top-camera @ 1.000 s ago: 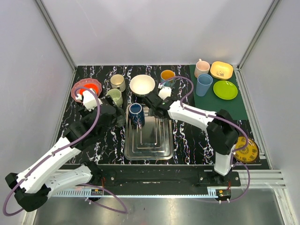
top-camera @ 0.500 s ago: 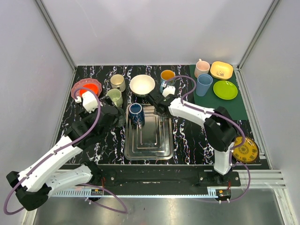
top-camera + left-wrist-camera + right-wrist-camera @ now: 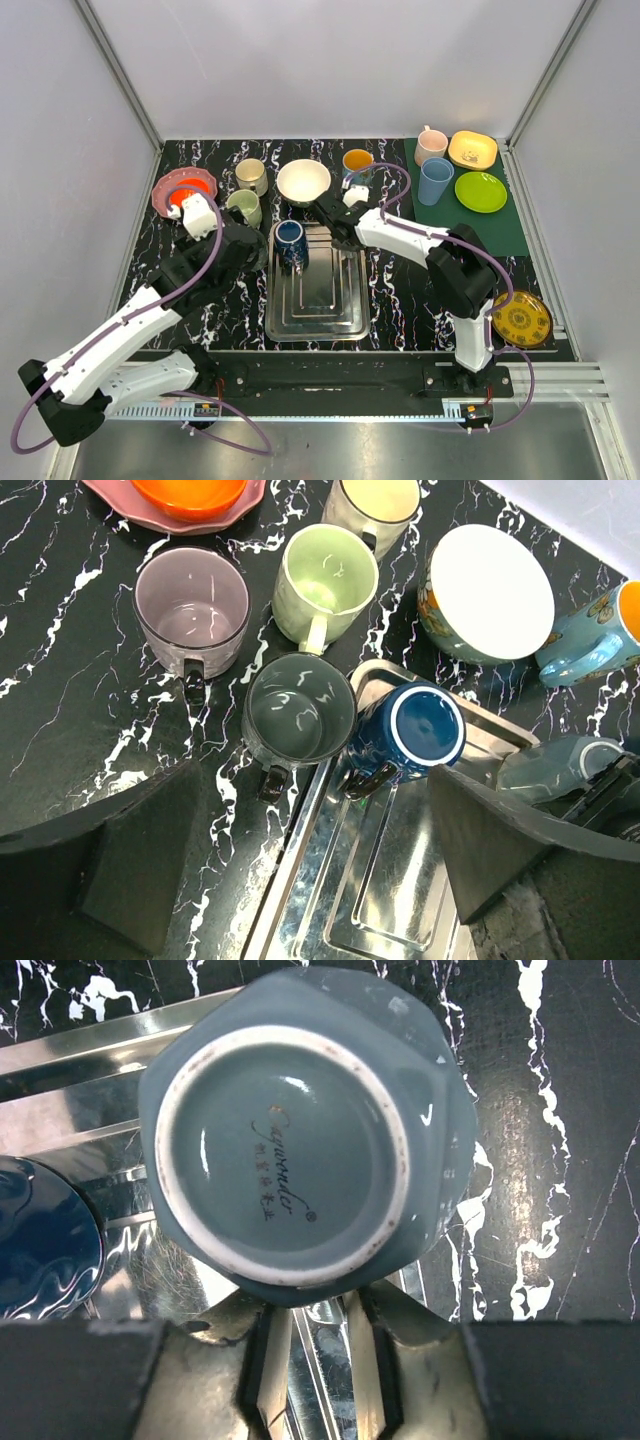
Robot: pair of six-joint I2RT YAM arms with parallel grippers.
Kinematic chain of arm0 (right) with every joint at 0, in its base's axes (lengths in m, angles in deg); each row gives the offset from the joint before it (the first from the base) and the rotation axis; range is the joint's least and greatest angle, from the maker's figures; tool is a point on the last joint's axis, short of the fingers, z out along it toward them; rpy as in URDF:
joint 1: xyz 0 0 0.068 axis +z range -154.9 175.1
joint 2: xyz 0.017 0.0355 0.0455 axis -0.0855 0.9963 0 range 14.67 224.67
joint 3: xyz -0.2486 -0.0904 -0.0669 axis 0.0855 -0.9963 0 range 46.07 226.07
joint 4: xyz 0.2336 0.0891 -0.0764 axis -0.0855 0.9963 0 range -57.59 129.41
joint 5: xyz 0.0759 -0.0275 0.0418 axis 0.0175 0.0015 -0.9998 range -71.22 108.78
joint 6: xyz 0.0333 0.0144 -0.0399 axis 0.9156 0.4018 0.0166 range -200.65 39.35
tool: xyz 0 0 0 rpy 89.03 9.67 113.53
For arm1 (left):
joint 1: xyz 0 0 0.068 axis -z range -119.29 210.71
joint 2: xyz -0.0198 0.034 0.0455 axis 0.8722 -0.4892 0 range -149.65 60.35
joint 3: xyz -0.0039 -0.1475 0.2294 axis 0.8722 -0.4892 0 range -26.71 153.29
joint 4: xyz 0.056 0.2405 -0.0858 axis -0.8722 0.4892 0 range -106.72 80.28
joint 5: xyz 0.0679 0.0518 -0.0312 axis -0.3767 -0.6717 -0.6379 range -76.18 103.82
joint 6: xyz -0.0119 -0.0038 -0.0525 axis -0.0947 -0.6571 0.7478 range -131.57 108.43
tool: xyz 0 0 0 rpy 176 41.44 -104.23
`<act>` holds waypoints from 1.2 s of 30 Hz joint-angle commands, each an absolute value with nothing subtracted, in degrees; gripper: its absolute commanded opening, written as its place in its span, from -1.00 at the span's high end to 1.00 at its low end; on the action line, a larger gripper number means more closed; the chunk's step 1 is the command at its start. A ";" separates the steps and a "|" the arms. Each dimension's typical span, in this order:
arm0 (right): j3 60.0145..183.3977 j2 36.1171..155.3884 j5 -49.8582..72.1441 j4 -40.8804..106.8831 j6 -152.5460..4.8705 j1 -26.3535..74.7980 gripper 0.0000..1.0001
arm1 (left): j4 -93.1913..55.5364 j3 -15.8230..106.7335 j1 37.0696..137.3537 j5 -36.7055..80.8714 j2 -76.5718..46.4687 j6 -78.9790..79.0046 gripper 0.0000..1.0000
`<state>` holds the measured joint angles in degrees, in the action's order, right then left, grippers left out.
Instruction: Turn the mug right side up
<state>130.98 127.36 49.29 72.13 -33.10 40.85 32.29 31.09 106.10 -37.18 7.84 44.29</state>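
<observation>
The mug (image 3: 285, 1150) is grey-blue and upside down, its unglazed foot ring facing the right wrist camera. It stands at the far right corner of the steel tray (image 3: 315, 300). My right gripper (image 3: 315, 1360) sits right against the mug's near side. Its fingers are drawn in to a narrow gap where the handle sits under the mug's edge. In the left wrist view the mug (image 3: 555, 765) shows at the right, partly behind the right gripper. My left gripper (image 3: 320, 850) hangs wide open over the tray's left rim, holding nothing.
A dark blue mug (image 3: 420, 728) stands upside down in the tray's far left corner. Dark grey (image 3: 298, 708), purple (image 3: 192, 605) and light green (image 3: 327, 575) mugs stand beside it. A white bowl (image 3: 303, 181) and an orange-lined mug (image 3: 357, 163) are behind the tray. Cups and plates sit on the green mat (image 3: 470, 200).
The right gripper has moved in to the mug and its jaws have narrowed from wide to almost together. The left arm shifted slightly and stays open.
</observation>
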 commanded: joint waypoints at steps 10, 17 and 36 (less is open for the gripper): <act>129.31 122.71 47.70 72.04 -35.47 39.92 1.00 | 27.40 29.54 106.15 -35.31 8.32 42.32 -0.82; 125.45 105.22 44.55 66.61 -40.40 46.94 1.00 | 26.52 29.54 106.15 -35.66 10.95 39.24 -0.84; 92.40 68.20 7.63 3.87 -26.62 38.34 1.00 | -41.66 2.56 106.06 19.76 24.61 42.03 -0.98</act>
<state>92.70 70.07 17.07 25.05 -32.18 39.48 -17.37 3.42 106.08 4.85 29.59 35.72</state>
